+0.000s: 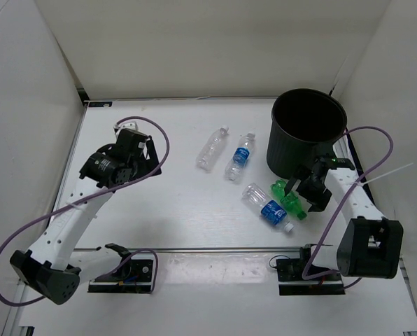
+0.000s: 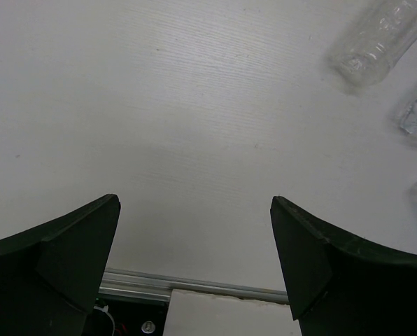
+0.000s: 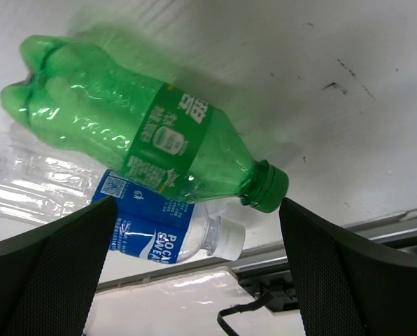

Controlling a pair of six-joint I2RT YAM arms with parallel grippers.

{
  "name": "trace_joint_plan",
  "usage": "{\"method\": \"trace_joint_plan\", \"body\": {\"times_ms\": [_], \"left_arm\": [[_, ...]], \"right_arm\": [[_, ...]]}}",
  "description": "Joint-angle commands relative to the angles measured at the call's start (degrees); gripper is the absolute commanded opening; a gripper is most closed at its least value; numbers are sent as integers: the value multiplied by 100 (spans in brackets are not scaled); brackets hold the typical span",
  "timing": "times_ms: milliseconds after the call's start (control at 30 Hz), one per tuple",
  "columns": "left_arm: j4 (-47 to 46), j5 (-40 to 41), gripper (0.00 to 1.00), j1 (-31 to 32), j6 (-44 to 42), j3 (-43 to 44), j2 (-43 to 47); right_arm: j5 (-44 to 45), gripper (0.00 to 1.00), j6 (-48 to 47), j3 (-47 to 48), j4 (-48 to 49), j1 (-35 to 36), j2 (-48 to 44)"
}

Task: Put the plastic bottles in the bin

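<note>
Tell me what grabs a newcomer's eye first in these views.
The green bottle stands out, lying on its side on the white table beside a blue-labelled bottle, with the right tool open just over it. Next comes the tall black bin at the far right of the table, close behind them.
</note>
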State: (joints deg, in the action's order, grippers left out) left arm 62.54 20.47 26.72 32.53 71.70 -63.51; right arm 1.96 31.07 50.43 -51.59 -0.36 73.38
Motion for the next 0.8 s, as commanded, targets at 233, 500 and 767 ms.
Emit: {"method": "trace_joint_plan", "body": {"times_ms": [233, 500, 767], "left_arm": [[-102, -342, 100, -53, 16, 28, -425], [-40, -290, 100, -53, -98, 248, -637], [21, -289, 100, -53, -151, 309, -690]], "right_arm": [[200, 100, -399, -192, 817, 98, 439], [419, 100, -339, -130, 1055, 98, 888], [472, 87, -93, -262, 1116, 98, 1204]]}}
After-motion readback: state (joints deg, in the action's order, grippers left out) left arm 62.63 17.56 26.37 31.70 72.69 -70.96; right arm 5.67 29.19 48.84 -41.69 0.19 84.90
